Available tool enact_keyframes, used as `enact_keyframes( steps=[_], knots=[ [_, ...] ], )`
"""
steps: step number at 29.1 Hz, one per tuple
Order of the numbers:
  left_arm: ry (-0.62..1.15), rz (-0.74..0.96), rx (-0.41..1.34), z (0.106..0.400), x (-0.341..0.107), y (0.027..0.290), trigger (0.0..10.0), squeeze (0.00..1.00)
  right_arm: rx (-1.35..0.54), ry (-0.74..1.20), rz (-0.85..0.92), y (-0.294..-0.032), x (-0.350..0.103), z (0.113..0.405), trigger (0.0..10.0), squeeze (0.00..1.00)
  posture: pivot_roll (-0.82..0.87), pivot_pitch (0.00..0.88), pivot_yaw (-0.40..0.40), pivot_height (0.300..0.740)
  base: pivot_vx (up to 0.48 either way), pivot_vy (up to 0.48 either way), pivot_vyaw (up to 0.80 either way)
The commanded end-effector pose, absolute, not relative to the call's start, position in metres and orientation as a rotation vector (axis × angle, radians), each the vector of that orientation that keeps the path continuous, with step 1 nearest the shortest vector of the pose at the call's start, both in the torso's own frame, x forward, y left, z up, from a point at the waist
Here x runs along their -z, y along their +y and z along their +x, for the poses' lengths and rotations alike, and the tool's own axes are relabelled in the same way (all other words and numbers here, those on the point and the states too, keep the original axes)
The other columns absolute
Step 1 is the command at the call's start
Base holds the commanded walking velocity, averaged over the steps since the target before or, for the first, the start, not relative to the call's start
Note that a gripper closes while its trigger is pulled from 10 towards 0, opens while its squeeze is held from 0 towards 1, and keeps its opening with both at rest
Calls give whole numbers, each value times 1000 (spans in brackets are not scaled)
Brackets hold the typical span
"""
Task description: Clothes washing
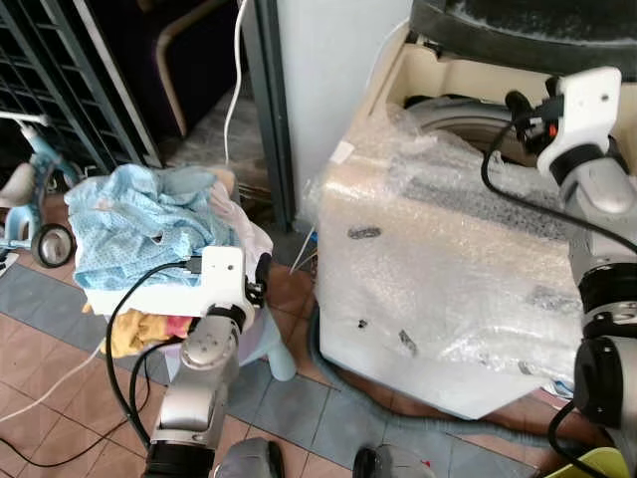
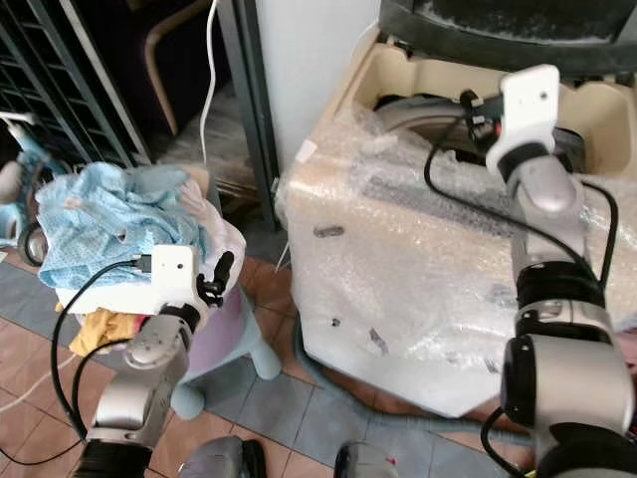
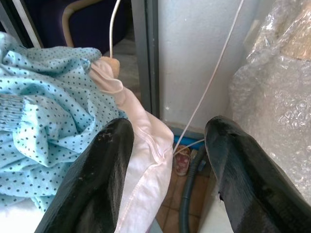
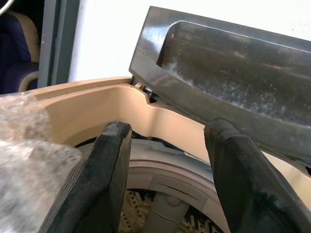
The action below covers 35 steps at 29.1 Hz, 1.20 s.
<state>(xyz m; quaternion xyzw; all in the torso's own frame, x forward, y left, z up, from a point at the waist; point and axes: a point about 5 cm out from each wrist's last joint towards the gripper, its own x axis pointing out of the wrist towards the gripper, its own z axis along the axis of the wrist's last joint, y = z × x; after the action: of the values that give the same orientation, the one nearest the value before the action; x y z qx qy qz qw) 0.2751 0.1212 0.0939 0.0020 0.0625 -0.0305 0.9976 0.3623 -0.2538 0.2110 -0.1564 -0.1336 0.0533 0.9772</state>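
Note:
A top-loading washing machine (image 1: 448, 259) wrapped in bubble wrap stands on the right with its dark lid (image 4: 233, 63) raised. Its drum (image 4: 160, 208) shows in the opening. My right gripper (image 4: 167, 131) hovers open over the near rim of that opening with nothing between its fingers. On the left, a pile of clothes rests on a pale stool (image 2: 234, 319). A light blue dotted garment (image 1: 139, 224) lies on top and a pink-white one (image 3: 141, 160) at its right edge. My left gripper (image 3: 167, 131) is open and empty just above the pink-white garment's edge.
A dark door post (image 1: 269, 110) and a white wall stand between the pile and the washer. A grey hose (image 1: 348, 373) curls on the tiled floor at the washer's base. A child's tricycle (image 1: 30, 199) and a metal gate (image 1: 60, 70) are at far left. A white cable (image 1: 234, 80) hangs behind the pile.

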Motion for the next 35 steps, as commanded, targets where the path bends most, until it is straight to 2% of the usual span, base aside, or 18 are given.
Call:
enact_keyframes(
  steps=[1,4,10,11,16,18,19,20,22,25,26,28,32,35],
  knots=[
    [87,13,56,279,-100,122,10000,0,-149,-327,-327,-242,-221,359,10000,0,-87,10,91,740,0,0,0],
    [82,14,71,283,-100,120,10000,0,-188,-288,-289,-229,-209,354,10000,0,-114,0,116,740,0,0,0],
    [47,-6,68,286,-104,118,10000,0,-216,-266,-227,-206,-187,319,10000,0,-107,0,104,740,0,0,0],
    [23,-6,52,287,-107,122,10000,0,-131,-238,-156,-204,-174,304,10000,0,-96,0,91,740,0,0,0],
    [-20,15,19,289,-114,132,10000,0,37,-182,-124,-200,-155,280,10000,0,-84,0,75,740,0,0,0],
    [-16,15,8,290,-115,136,10000,0,62,-177,-157,-194,-154,272,10000,0,-83,0,71,740,0,0,0],
    [-15,14,7,290,-116,136,10000,0,41,-148,-96,-188,-151,268,10000,0,-82,0,72,740,0,0,0],
    [-15,14,5,290,-117,137,10000,0,47,-148,-44,-184,-151,267,10000,0,-79,0,77,740,0,0,0],
    [-23,13,-16,285,-117,141,10000,0,185,-162,-83,-188,-148,268,10000,0,-84,0,80,740,0,0,0],
    [-6,10,-35,278,-113,142,10000,0,133,-75,-119,-189,-138,265,10000,0,-90,0,85,740,0,0,0],
    [39,-40,-4,272,-105,141,10000,0,69,-69,-59,-185,-132,259,10000,0,-83,0,97,740,0,0,0],
    [71,-103,-8,265,-99,145,10000,0,71,-43,2,-183,-121,252,10000,0,-91,0,89,740,0,0,0],
    [91,-98,-45,268,-93,148,10000,0,59,-21,-74,-172,-116,256,10000,0,-88,0,91,740,0,0,0],
    [71,-78,20,271,-96,133,10000,0,19,68,75,-154,-114,265,10000,0,-66,17,66,740,0,0,0]
  ],
)
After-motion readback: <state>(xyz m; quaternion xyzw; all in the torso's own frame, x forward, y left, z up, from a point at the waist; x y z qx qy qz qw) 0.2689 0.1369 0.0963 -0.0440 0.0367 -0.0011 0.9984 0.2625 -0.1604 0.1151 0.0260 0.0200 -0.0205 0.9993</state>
